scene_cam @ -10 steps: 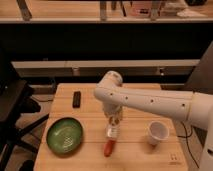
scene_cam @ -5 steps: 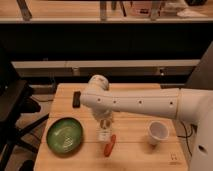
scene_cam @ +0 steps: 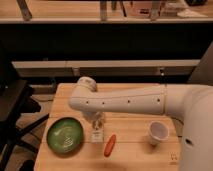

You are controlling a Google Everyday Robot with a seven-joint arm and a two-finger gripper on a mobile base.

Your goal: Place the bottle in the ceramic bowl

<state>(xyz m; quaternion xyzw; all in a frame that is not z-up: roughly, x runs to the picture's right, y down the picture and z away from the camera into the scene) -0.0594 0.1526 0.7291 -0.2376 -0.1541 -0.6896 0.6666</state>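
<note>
The bottle (scene_cam: 96, 134) is small and whitish with a label. It hangs upright under my gripper (scene_cam: 96, 125), which is shut on its top, just right of the ceramic bowl (scene_cam: 65, 135). The bowl is round, glossy green with a paler centre, and sits at the front left of the wooden table (scene_cam: 130, 152). My white arm (scene_cam: 125, 102) reaches in from the right across the table. The bottle is beside the bowl's right rim, not over it. I cannot tell whether it touches the table.
An orange-red carrot-like object (scene_cam: 110, 145) lies just right of the bottle. A white cup (scene_cam: 158, 133) stands at the front right. A black chair (scene_cam: 12, 107) is left of the table. A dark counter front runs behind.
My gripper has carried the bottle to the left, from above the orange-red object to the bowl's right rim. The arm's elbow has swung left with it.
</note>
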